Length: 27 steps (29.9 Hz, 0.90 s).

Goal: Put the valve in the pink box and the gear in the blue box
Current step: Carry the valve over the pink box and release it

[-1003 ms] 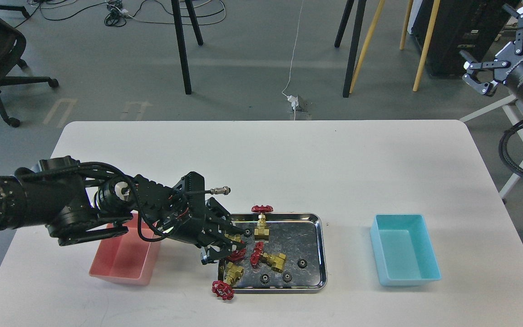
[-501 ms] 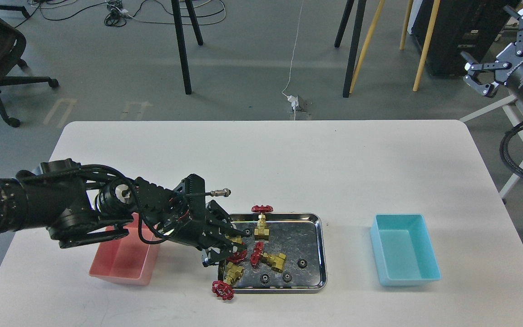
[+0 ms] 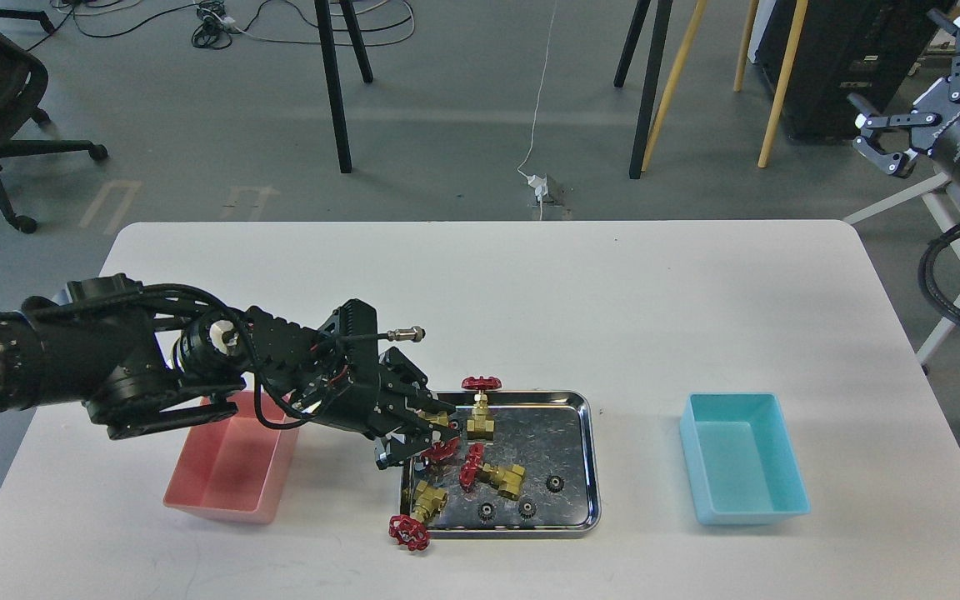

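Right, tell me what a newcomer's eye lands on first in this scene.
First, the big black left arm reaching in from the left, its left gripper closed on a red-wheeled valve at the left end of the steel tray. Next, three more brass valves and small black gears in or overhanging that tray, flanked by the pink box on its left and the blue box on its right.

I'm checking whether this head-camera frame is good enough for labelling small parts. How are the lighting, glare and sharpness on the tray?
Head view: lighting is even and soft, with faint shadows. The steel tray shows mottled reflections but no blown-out glare. The black gears are small yet distinct against it. The left gripper is dark, its fingers hard to separate around the valve.
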{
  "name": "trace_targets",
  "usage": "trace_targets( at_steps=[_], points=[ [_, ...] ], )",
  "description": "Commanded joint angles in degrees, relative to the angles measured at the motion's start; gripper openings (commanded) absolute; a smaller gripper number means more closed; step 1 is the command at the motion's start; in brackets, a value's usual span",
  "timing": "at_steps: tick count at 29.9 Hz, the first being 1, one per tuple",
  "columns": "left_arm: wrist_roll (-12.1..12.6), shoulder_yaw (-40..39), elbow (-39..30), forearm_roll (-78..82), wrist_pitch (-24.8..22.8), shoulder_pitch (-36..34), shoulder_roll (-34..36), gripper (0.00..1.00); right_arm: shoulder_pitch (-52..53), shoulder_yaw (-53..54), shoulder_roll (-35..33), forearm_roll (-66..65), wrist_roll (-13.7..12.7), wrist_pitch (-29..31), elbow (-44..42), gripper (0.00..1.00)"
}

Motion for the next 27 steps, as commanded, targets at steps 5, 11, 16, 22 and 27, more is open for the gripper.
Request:
trace_targets(
  at_steps=[5, 11, 16, 22, 27],
  points=[
    [0.0, -1.65, -1.32, -0.67, -0.57, -3.74, 3.95, 0.17, 0.68, 5.29, 0.31, 0.0, -0.2, 0.0, -0.05, 0.99],
    [0.0, -4.21, -5.97, -0.76, -3.29, -7.26, 9.82, 0.16, 5.25, 5.91, 3.38, 0.0, -0.2, -0.22, -0.05, 0.99],
    [0.0, -5.44, -16.42, -0.84, -6.19, -8.23, 21.59, 0.16, 9.03, 6.0, 5.67, -0.09, -0.29, -2.86, -0.05, 0.99],
    [0.0, -5.26, -27.94, -0.67, -8.92, -8.23, 37.24, 0.17, 9.48, 5.47, 7.16, -0.18, -0.38, -2.78, -0.05, 0.99],
    [0.0, -5.18, -30.15, -0.49, -9.54, -7.97, 43.49, 0.17, 8.07, 5.47, 7.52, -0.18, -0.29, -2.34, 0.04, 0.99]
  ],
)
